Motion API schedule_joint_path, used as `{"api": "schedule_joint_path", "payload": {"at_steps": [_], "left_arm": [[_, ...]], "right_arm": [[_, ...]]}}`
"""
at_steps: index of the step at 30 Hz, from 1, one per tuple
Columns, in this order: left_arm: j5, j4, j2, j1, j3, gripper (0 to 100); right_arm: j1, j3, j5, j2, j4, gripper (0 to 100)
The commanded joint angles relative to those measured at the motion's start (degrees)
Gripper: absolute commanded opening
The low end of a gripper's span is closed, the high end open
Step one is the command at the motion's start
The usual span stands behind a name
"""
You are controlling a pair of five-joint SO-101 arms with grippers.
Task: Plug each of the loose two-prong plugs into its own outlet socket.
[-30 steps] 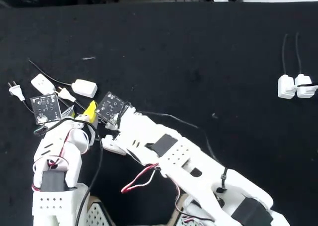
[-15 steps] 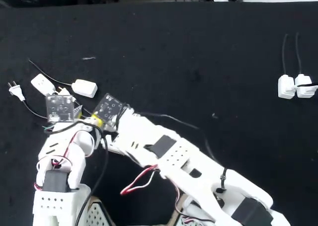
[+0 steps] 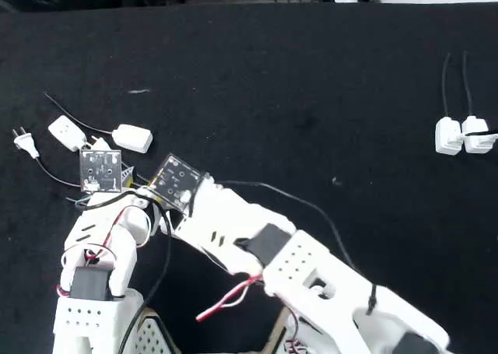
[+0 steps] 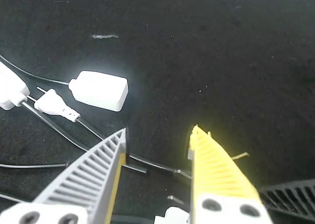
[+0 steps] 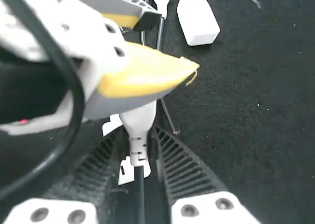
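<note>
High view: at 9 o'clock on the bench [image 3: 311, 74] lie two loose plugs, the far-left plug [image 3: 26, 142] and the middle plug [image 3: 98, 144]. With them are two white blocks, the small block [image 3: 66, 132] and the rounded socket [image 3: 132, 138]; I take both for sockets. At 3 o'clock two white pieces [image 3: 449, 134] sit side by side, each on a thin cord. Both arms come in from 6 o'clock toward the left cluster.

Left wrist view: the left end effector [image 4: 158, 131] gapes wide and carries nothing. It hovers near the middle plug, whose prongs point at the rounded socket, close but apart.

Right wrist view: the right end effector [image 5: 137, 131] is closed down on a third plug, the held plug [image 5: 139, 116], nipped at the neck where the cord leaves.

These plugs look light, hard and slick. The prongs are thin enough to bend, and a springy cord could twist a plug off line. The body's flat flanks behind the prongs look the best hold. A socket will likely slide unless braced.
</note>
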Motion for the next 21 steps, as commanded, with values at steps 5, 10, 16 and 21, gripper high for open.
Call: {"api": "schedule_joint_path", "payload": {"at_steps": [5,10,16,21], "left_arm": [[-0.70,-0.70,0.00,0.22,-0.40,21],[-0.70,-0.53,0.00,0.22,-0.31,21],[-0.70,-0.97,0.00,0.22,0.75,21],[-0.70,-0.97,0.00,0.22,0.84,21]], "right_arm": [[-0.53,1.98,-1.14,-5.49,-2.20,1.1],[-0.53,1.89,-2.29,-5.93,-2.11,1.1],[-0.44,1.71,-3.52,-5.93,-2.11,1.1],[-0.44,1.71,-3.52,-5.93,-2.11,1.1]]}}
